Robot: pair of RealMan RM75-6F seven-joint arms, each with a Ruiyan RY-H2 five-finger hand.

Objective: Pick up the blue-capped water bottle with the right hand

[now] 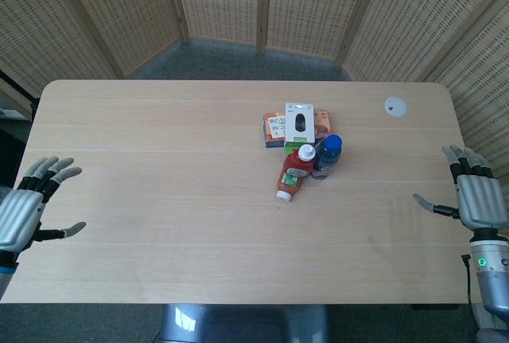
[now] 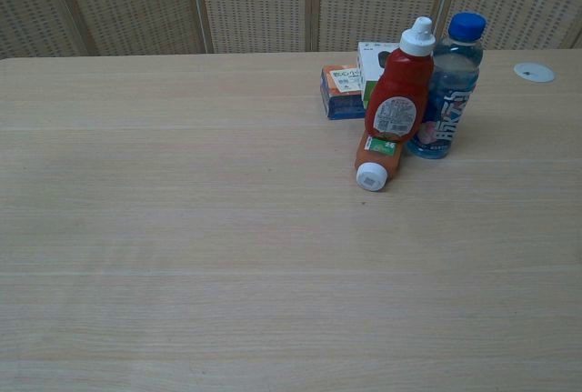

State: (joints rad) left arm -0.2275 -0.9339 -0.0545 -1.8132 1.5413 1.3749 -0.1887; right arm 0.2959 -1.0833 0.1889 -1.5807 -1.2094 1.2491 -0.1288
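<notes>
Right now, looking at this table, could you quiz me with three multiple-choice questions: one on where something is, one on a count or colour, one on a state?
1. Where does the blue-capped water bottle stand?
A. Just beside the upright red sauce bottle
B. Alone at the table's left edge
C. In the right hand

2. How many red sauce bottles are there?
A. One
B. Two
C. Four

3. What state is the right hand in?
A. Holding the water bottle
B. Pressing on a box
C. Open, holding nothing

Answers:
1 A: the chest view shows the two bottles side by side, near the middle of the table.
2 B: one stands upright and the second red bottle lies flat in front of it.
3 C: in the head view its fingers are spread by the table's right edge, far from the bottles.
</notes>
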